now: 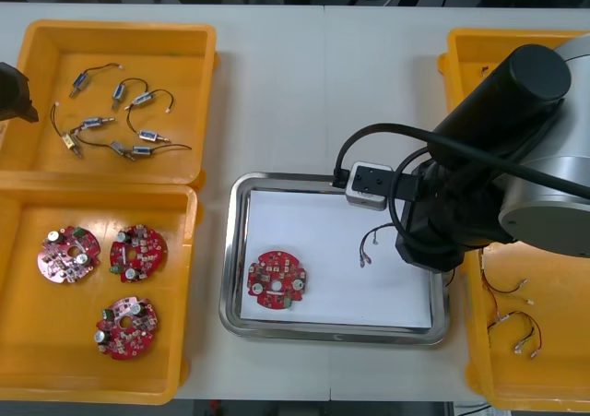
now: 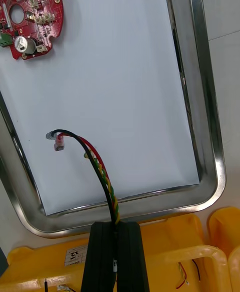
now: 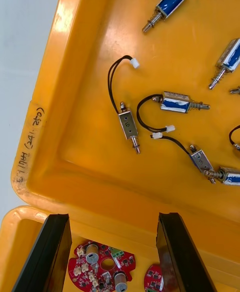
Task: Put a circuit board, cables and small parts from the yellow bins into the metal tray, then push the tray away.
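The left gripper (image 3: 112,222) hangs over the left side of the upper left yellow bin, jaws released, waiting near the small metal parts (image 3: 129,125). A round red circuit board (image 1: 281,279) lies in the metal tray (image 1: 332,333). At the tray's right rim the right gripper (image 2: 115,227), jaws clenched on a red and yellow cable (image 2: 97,164), lowers its tip, still above the white liner (image 2: 125,71), for release.

Clear middle, crowded sides
Inside the shiny metal tray (image 1: 230,250), the white floor lay bare between the round red circuit board (image 1: 279,280) by its left rim and the red-and-yellow cable (image 2: 102,172) dangling from the right claw (image 2: 115,228), whose arm (image 1: 516,112) overhung the right rim.
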### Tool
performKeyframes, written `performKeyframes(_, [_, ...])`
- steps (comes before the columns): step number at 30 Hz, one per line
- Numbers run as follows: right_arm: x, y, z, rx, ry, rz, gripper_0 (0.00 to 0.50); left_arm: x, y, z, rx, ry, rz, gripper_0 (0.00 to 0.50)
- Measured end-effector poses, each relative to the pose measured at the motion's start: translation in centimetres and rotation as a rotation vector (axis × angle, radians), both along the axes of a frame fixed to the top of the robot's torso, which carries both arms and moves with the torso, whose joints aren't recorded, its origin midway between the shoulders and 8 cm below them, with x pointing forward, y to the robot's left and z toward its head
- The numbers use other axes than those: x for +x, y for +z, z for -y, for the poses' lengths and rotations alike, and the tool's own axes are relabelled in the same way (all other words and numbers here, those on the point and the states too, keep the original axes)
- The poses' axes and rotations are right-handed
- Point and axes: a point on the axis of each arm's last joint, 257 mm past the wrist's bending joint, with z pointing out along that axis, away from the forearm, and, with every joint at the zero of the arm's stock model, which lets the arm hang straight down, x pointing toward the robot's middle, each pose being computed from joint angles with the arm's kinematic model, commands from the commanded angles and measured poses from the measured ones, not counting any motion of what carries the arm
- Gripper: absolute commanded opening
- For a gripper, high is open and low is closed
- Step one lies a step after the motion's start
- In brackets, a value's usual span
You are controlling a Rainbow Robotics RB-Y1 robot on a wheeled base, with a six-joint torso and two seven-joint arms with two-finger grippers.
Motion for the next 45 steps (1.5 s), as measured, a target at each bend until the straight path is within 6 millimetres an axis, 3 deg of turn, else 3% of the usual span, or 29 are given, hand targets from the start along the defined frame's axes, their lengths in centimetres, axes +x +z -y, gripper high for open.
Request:
performKeyframes(11, [0.3, -4.2, -0.6, -0.074, -0.026, -0.048, 0.000, -0.3, -3.7, -0.8, -0.025, 0.046, -0.131, 0.500])
performKeyframes(15, [0.2, -5.1, -1.4, -0.075, -0.024, -0.073, 0.000, 0.5, -4.7, -0.4, -0.023, 0.042, -0.139, 0.500])
performKeyframes(25, [1.1, -6.9, -2.7, -0.073, -0.026, -0.012, 0.000, 1.3, -5.9, 0.4, -0.047, 0.050, -0.174, 0.500])
performKeyframes(33, [0.1, -9.8, -3.0, -0.073, -0.015, -0.014, 0.000, 3.5, -6.6, 0.8, -0.064, 0.059, -0.140, 0.500])
performKeyframes(43, [1.4, -11.8, -2.1, -0.069, -0.064, -0.020, 0.000, 3.9, -8.5, 0.7, -0.060, 0.069, -0.146, 0.500])
performKeyframes(45, [1.6, -12.0, -2.0, -0.076, -0.067, -0.015, 0.030, 3.9, -8.7, 0.6, -0.053, 0.067, -0.150, 0.500])
